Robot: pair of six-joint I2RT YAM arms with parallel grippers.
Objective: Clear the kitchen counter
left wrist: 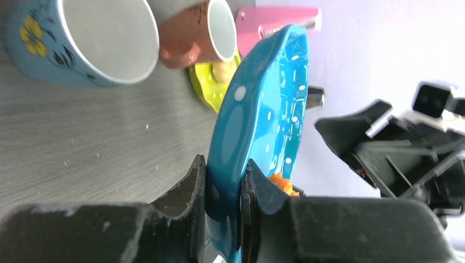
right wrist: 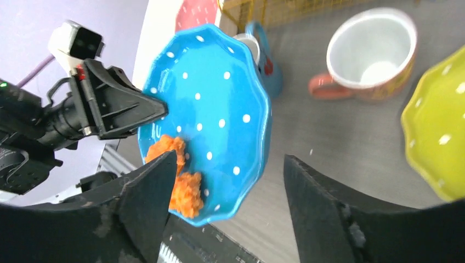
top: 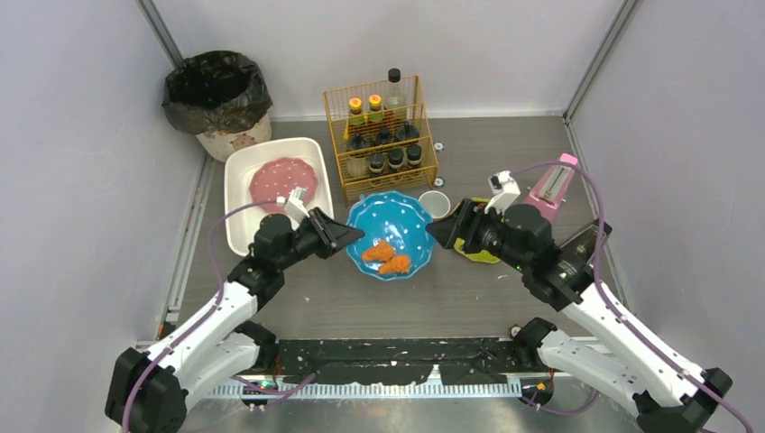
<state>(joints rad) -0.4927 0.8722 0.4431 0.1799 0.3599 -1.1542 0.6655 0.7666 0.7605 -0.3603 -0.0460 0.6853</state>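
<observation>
The left gripper (top: pixel 354 238) pinches the wavy rim of the shiny blue dotted plate (top: pixel 397 219), mid-frame. Lumpy orange bits (top: pixel 386 258) sit on it. The right gripper (top: pixel 434 232) has its fingers apart by the plate's right edge. The flat grey kitchen counter (top: pixel 487 302) lies underneath.

We count three scalloped polka-dot ceramic plates: blue plate (top: pixel 397 221) at centre, red plate (top: pixel 282 180) at ten o'clock, yellow-green plate (right wrist: pixel 438 137) at three o'clock. We count two ceramic mugs, blue mug (left wrist: pixel 82 38) and brown mug (right wrist: pixel 373 55); two orange food pieces (top: pixel 378 252), (top: pixel 397 264); and one each of white rectangular tub (top: pixel 233 194), yellow wire basket (top: pixel 388 180) at twelve o'clock, black-bagged bin (top: pixel 216 90) at eleven o'clock, pink object (top: pixel 552 185) at two o'clock.
</observation>
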